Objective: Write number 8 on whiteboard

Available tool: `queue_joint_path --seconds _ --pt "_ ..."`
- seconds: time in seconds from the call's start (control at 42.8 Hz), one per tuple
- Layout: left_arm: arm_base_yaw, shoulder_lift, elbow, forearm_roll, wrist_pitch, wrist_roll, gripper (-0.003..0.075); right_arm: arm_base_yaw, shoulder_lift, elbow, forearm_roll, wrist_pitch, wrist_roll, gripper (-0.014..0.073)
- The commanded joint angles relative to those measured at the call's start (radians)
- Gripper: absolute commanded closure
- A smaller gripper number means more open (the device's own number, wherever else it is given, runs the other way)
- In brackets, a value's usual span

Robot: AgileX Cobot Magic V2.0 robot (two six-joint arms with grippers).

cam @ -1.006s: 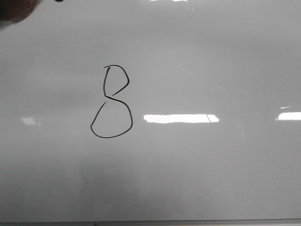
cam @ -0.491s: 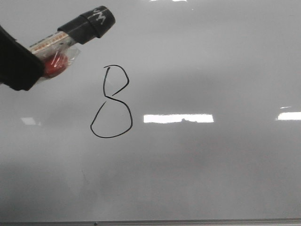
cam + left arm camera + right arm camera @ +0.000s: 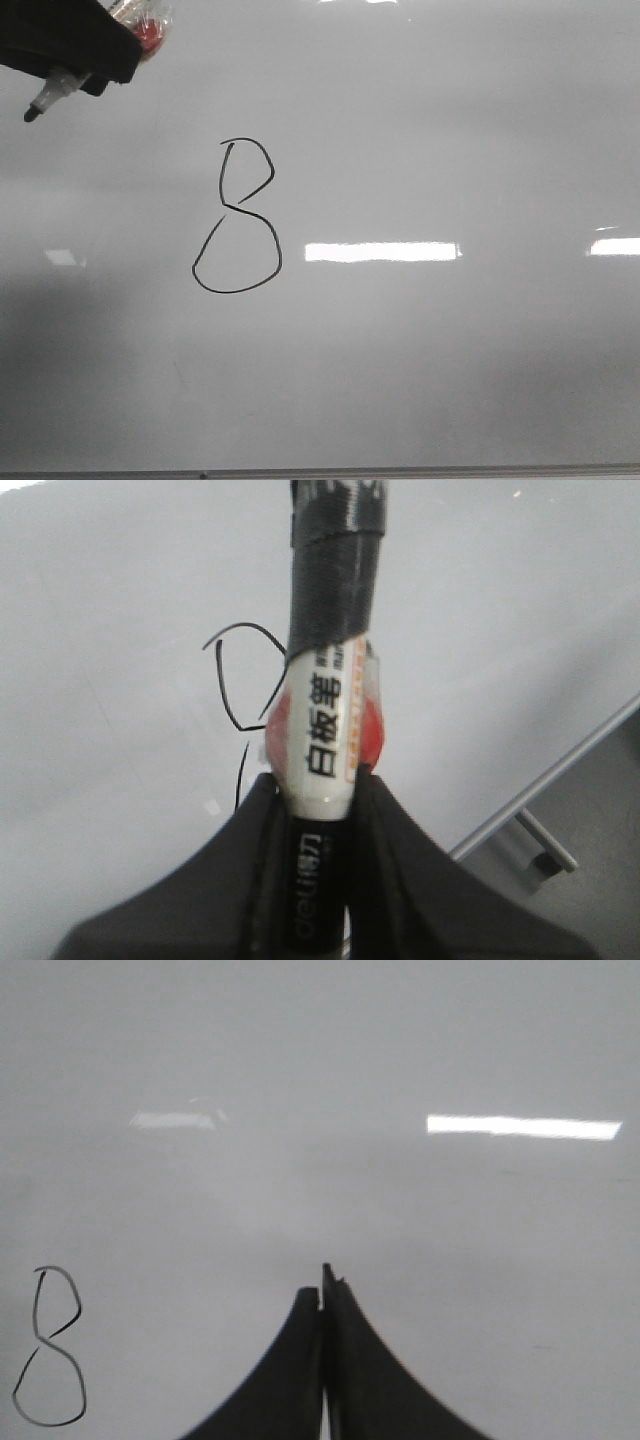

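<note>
- The left gripper pinches a whiteboard marker between its two black fingers, which press against the barrel from both sides.
- In the left wrist view the marker's barrel is white with black printed characters and a red patch, and its far part is wrapped in black.
- In the front view the left gripper sits in the upper left corner, with the marker's dark tip poking out below it, pointing down and to the left.
- Whether the tip touches the board cannot be told from these views.
- The whiteboard fills the front view, pale grey and glossy, with a thin metal frame edge along the bottom.
- Bright rectangular light reflections lie on the board to the right of the drawing.
- The number 8 is drawn in thin black line left of the board's middle, with a small angular upper loop and a larger rounded lower loop.
- The 8 lies well apart from the marker tip, below and to the right of it; nothing covers it in the front view.
- In the left wrist view the marker hides part of the 8.
- The right gripper has its dark fingers pressed together with nothing between them, held above bare board, the 8 off to one side.
</note>
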Motion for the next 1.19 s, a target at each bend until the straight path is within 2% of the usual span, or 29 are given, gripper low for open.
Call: queue_joint_path --seconds 0.0,0.117,0.281,0.374,0.608,0.725,1.052,1.169 --pt "0.029 0.0 -0.027 -0.03 -0.106 -0.059 0.0741 -0.006 -0.08 0.039 0.012 -0.135 -0.003 0.0662" --pt "0.152 0.015 -0.027 -0.035 -0.154 -0.088 0.0741 -0.005 -0.158 0.086 -0.034 -0.05 -0.004 0.0662" --pt "0.355 0.039 -0.027 -0.052 -0.154 -0.088 0.0741 -0.005 -0.226 0.092 -0.133 0.058 -0.004 0.0662" --pt "0.404 0.068 -0.027 -0.052 -0.154 -0.088 0.0741 -0.005 -0.244 0.092 -0.156 0.06 -0.004 0.0662" --pt "0.424 0.225 -0.027 -0.021 -0.205 -0.058 0.0741 -0.005 -0.25 0.092 -0.16 0.071 -0.004 0.0662" --pt "0.445 0.238 -0.027 -0.025 -0.243 -0.058 0.0741 -0.005 -0.25 0.092 -0.16 0.084 -0.004 0.0662" --pt "0.54 0.249 0.01 -0.045 -0.219 -0.06 0.0738 -0.005 -0.25 0.092 -0.16 0.077 -0.004 0.0662" --pt "0.54 0.249 0.023 -0.038 -0.217 -0.06 0.0665 -0.005 -0.25 0.092 -0.16 0.074 -0.004 0.0662"
